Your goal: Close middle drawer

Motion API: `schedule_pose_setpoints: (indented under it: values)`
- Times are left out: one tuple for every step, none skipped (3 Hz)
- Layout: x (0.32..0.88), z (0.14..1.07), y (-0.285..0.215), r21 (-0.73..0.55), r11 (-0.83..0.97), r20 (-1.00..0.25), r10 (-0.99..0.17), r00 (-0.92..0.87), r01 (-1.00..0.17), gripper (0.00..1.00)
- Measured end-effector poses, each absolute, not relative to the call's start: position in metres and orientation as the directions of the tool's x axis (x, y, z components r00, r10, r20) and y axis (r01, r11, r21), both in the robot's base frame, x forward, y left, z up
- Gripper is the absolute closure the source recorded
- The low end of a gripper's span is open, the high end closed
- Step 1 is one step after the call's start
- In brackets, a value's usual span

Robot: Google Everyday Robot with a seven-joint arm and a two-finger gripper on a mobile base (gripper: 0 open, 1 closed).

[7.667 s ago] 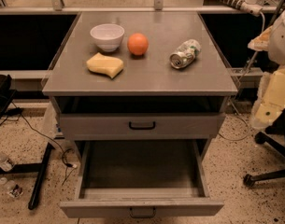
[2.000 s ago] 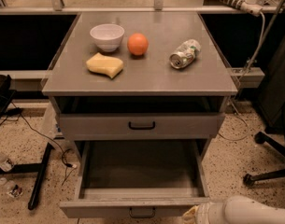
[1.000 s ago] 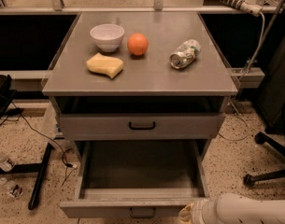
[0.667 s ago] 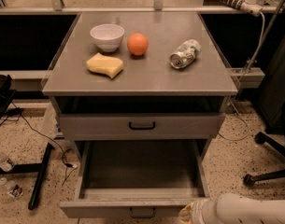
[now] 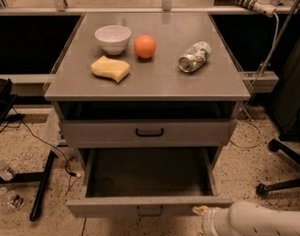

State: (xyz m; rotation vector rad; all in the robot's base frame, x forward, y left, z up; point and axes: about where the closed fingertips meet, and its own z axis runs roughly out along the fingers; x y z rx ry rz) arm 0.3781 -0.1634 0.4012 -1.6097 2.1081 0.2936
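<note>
The middle drawer (image 5: 110,208) is pulled far out at the bottom of the camera view. It is a wide, shallow, empty grey tray with a small bar handle (image 5: 150,211) on its flat front. Above it, the upper drawer (image 5: 149,132) with the taller front and black handle is pushed in. My white arm (image 5: 260,221) comes in from the bottom right corner. My gripper (image 5: 202,213) is at the right end of the middle drawer's front, touching or very close to it. The lowest drawer is out of view.
On the cabinet top (image 5: 154,77) lie a white bowl (image 5: 112,37), an orange (image 5: 145,46), a yellow sponge (image 5: 110,68) and a crushed can (image 5: 195,57). A chair base (image 5: 282,181) stands at the right. Cables and a black stand (image 5: 41,191) lie on the floor at the left.
My arm left the right side of the view, then came in at the bottom right and reached left to the drawer front. The drawer has moved in a little.
</note>
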Motion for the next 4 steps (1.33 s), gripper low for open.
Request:
schedule_pose_setpoints:
  values:
    - [0.403,0.404,-0.159,-0.115,0.282,-0.537,-0.824,-0.179,-0.953,0.00]
    - [0.449,0.416,-0.151,-0.138,0.256,-0.583,-0.802,-0.130,-0.957,0.10]
    - [0.504,0.423,-0.145,-0.150,0.225,-0.601,-0.794,-0.093,-0.963,0.31]
    - [0.561,0.414,-0.145,-0.145,0.242,-0.591,-0.799,-0.112,-0.960,0.26]
